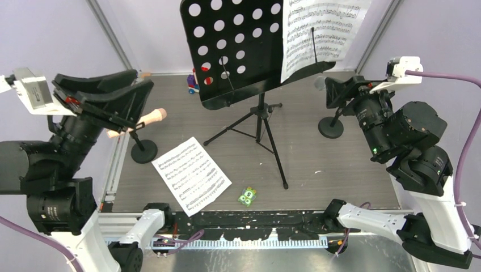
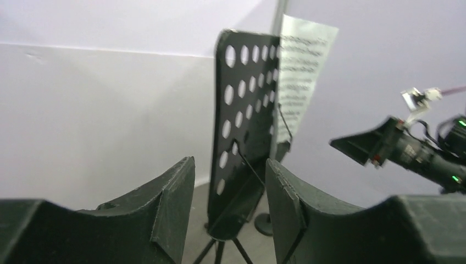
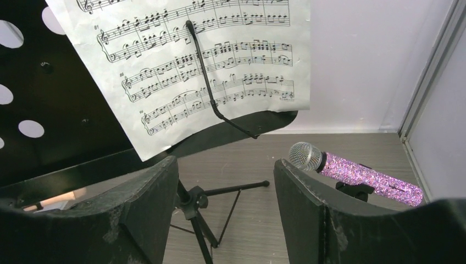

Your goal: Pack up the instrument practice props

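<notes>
The black perforated music desk (image 1: 238, 45) stands on tripod legs (image 1: 262, 133) at the back middle, with one white sheet-music page (image 1: 320, 31) clipped on its right half. Another page (image 1: 192, 174) lies flat near the front. A pink microphone (image 1: 152, 117) rests in a short round-based mount (image 1: 144, 152) at the left, just under my left gripper (image 1: 144, 79), which is open and empty. My right gripper (image 1: 330, 92) hangs open over the other mount (image 1: 330, 127). The purple-glitter microphone (image 3: 368, 177) lies in that mount, beside my right finger (image 3: 299, 203).
A small green square piece (image 1: 248, 196) lies near the front edge. A red-blue toy vehicle (image 1: 194, 80) sits behind the desk at the back left. Walls close the table in on three sides, and the tripod legs spread across the middle.
</notes>
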